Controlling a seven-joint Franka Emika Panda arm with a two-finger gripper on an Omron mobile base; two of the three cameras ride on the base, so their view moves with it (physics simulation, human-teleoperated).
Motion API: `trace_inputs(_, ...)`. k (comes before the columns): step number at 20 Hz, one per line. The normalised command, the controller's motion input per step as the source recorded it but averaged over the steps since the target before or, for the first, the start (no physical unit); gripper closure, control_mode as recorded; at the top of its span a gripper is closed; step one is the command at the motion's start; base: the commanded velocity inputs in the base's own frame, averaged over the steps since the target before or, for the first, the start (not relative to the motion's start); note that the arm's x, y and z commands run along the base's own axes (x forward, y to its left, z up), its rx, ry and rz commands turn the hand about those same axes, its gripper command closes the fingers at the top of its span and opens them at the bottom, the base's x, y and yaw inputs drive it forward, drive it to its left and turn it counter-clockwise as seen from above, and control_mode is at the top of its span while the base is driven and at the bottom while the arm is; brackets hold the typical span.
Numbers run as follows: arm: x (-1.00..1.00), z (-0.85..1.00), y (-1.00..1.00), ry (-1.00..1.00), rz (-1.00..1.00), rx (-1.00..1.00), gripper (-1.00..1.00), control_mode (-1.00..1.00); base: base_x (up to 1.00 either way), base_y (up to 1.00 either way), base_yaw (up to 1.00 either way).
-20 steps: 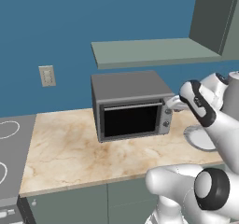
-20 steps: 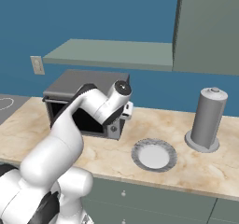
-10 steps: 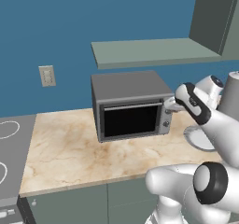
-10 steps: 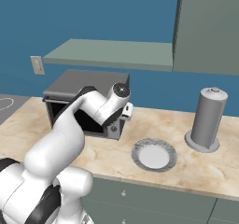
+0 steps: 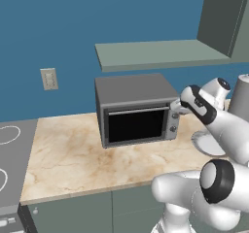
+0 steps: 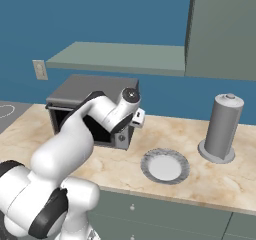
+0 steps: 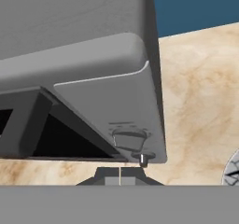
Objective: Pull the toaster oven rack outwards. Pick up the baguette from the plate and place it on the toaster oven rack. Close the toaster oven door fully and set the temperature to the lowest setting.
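Toaster oven door up, gripper closed at knob column

Toaster oven (image 5: 133, 108) stands on the marble counter (image 5: 68, 159) against the blue wall, under a grey shelf (image 5: 160, 53). Toaster oven door (image 5: 137, 125) is upright against the cavity. Gripper (image 7: 120, 171) sits at the oven's right front beside the knobs (image 7: 130, 139), fingertips pressed together, nothing between them. Plate (image 6: 165, 166) lies bare on the counter right of the oven, with a grey paper towel roll on a holder further right.
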Motion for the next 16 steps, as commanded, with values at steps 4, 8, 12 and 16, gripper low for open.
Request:
trace_inputs(4,0.02,-0.01,-0.07,0.0,-0.03,0.0,1.0,-1.0,0.0,0.0,0.0)
trace_inputs(8,0.01,-0.04,0.0,0.0,-0.02,0.0,1.0,-1.0,0.0,0.0,0.0)
trace_inputs(12,0.0,-0.11,0.0,0.0,0.0,0.0,1.0,-1.0,0.0,0.0,0.0)
trace_inputs(16,0.0,-0.15,0.0,0.0,0.0,-0.01,1.0,-1.0,0.0,0.0,0.0)
